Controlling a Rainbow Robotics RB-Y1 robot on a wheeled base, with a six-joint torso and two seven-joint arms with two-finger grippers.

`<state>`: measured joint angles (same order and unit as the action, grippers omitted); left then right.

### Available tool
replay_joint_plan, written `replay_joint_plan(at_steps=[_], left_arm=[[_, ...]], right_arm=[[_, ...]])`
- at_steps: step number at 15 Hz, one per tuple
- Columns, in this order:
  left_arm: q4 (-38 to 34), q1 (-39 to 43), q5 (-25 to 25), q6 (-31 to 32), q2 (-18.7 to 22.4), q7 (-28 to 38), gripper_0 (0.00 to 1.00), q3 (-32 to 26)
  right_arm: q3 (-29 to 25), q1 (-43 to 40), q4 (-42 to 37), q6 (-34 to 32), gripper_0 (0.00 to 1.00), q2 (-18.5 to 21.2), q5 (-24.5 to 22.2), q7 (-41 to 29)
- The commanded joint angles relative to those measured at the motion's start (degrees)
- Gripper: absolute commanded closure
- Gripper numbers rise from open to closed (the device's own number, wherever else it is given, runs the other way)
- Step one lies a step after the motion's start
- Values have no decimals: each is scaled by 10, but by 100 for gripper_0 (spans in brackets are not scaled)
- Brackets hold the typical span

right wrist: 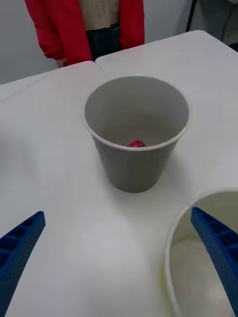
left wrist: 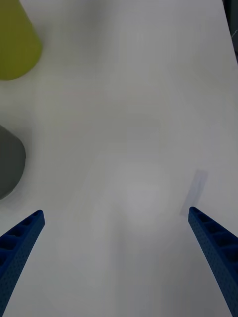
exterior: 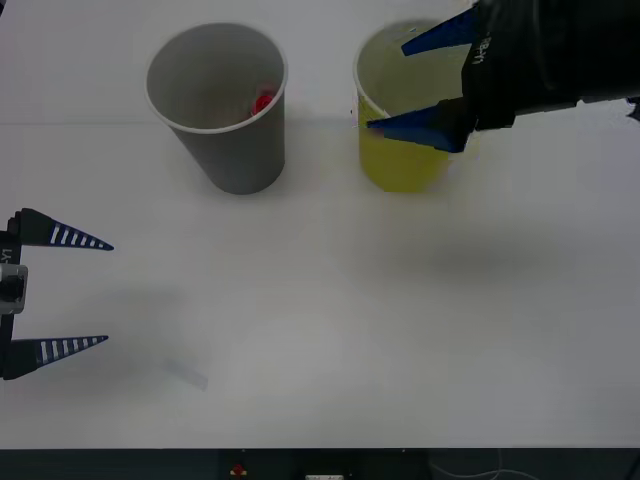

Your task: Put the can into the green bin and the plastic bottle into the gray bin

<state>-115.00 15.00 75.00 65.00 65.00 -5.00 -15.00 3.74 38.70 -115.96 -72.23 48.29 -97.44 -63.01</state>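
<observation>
Front view — R hand (exterior: 412, 82), fingers apart, over green bin (exterior: 400, 165).

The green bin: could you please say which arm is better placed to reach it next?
Right. The right tool hangs open over the green bin; the left tool sits open near the table's left edge, past the gray bin.

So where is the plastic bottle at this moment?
The plastic bottle lies at the bottom of the gray bin, on the robot's left of the green bin in the front view; just its red part shows past the rim.
</observation>
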Motion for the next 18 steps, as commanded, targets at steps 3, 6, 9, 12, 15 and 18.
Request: replay_joint_plan(at_steps=[3,6,9,12,15,18], left_arm=[[0,0,0,0,0,0,0,0],[0,0,0,0,0,0,0,0],[0,0,0,0,0,0,0,0],[0,0,0,0,0,0,0,0],[0,0,0,0,0,0,0,0],[0,0,0,0,0,0,0,0]], right_arm=[[-131,-161,-66,-60,0,37,99,121],[-219,-273,-91,-91,0,39,153,206],[-261,-355,-100,-91,0,55,183,276],[-294,-427,-110,-91,0,76,189,339],[-314,-471,-109,-91,0,95,190,377],[-316,-492,-106,-92,0,114,182,387]])
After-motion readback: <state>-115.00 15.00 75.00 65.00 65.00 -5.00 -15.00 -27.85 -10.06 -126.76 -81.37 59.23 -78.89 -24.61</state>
